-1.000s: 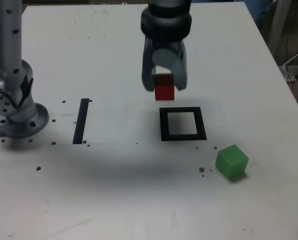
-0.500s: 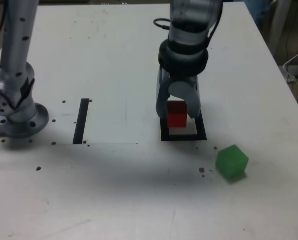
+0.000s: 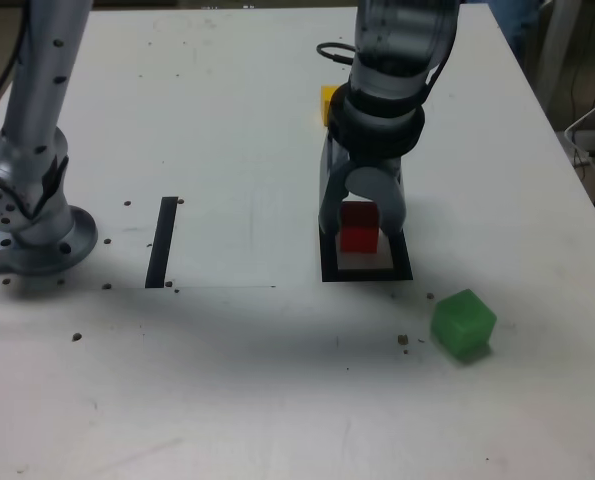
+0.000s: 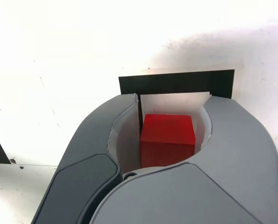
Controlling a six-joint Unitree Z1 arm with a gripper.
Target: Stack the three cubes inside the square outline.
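Standing at the exterior view's far left, at about nine o'clock on the white bench (image 3: 227, 400), is the arm's grey base (image 3: 32, 225), with its column rising out of frame. Just beside it toward the centre lies a straight black strip (image 3: 162, 242) of tape, with small dark specks scattered around it. Further along, slightly right of centre, sits the square outline (image 3: 365, 270), a thick black frame around a white patch. The hand (image 3: 362, 232) reaches down over it from twelve o'clock, pointing at the bench, its grey jaws closed tight on the red cube (image 3: 358, 226). The red cube sits between the jaws over the white inside of the frame; whether its underside touches the bench cannot be told from here. In the wrist view the same red cube (image 4: 167, 139) is clamped between the two curved grey jaws of the hand (image 4: 169, 135), and the far black bar of the square outline (image 4: 176, 83) runs just beyond it. Behind the arm, at about twelve o'clock from the frame, a yellow cube (image 3: 328, 103) peeks out, partly hidden by the wrist. At about five o'clock from the frame, near it but clear of the tape, the green cube (image 3: 463, 323) rests on the bench, turned corner-on to the camera.
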